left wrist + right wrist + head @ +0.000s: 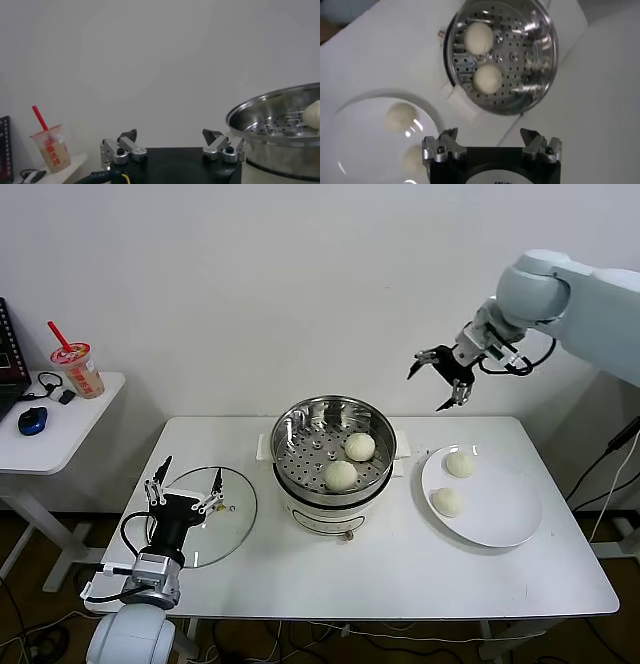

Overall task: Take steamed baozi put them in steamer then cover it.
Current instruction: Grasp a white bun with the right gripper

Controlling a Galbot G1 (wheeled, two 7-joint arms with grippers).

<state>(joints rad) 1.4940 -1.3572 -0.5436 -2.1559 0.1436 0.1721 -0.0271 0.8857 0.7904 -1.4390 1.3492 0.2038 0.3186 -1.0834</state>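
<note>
Below right claw [447, 380]: plated baozi [460, 464].

Bright, even light; glare on the steamer [330, 446], right wrist view slightly blurred.

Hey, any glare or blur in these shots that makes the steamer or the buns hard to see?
Head view: even light, the steamer wall mirrors its surroundings, yet two baozi inside read clearly. Right wrist view: bright glints on the steel rim, and the two baozi on the white plate look soft and washed out. Left wrist view: the steamer is cut off at the frame edge, with pale reflections.
</note>
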